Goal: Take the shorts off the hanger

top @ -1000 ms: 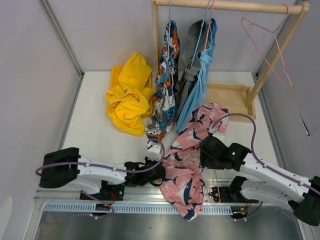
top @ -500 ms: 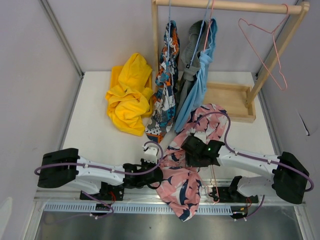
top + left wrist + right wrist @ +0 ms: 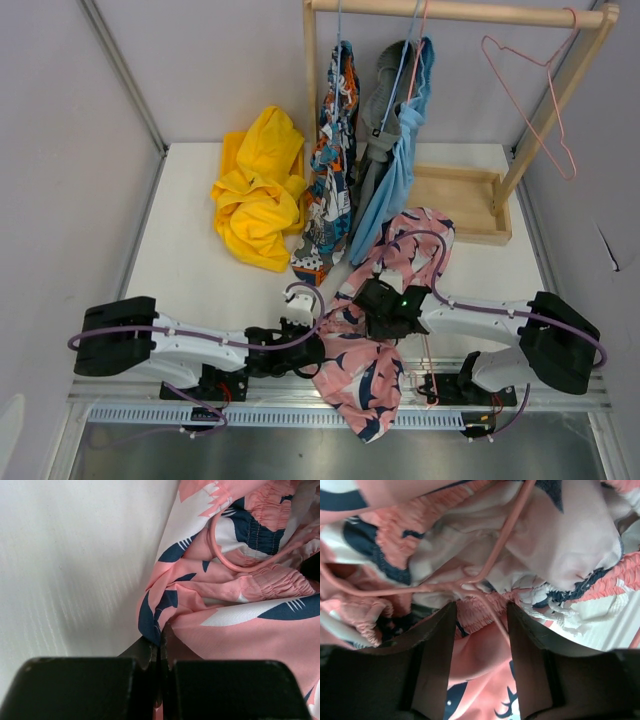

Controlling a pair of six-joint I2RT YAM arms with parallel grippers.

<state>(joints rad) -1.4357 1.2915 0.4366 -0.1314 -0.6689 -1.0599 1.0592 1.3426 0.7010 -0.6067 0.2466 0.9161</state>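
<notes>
The pink shorts with navy-white print lie on the table, still tangled with a pink wire hanger. My left gripper is shut on a fold at their left edge; the hanger's hook loop shows just beyond. My right gripper is open over the shorts' waistband, its fingers either side of the hanger wire and elastic. The yellow shorts lie at the back left. The blue-orange-white print pair, the grey pair and the light blue pair hang on the rail.
A wooden rack stands at the back, its base on the table. An empty pink hanger hangs at the rail's right end. The hanging shorts reach down to the table just behind the pink pair.
My right gripper has moved left over the pink shorts toward the left gripper. The shorts have bunched and shifted slightly left. The empty hanger on the rail has swung a little.
</notes>
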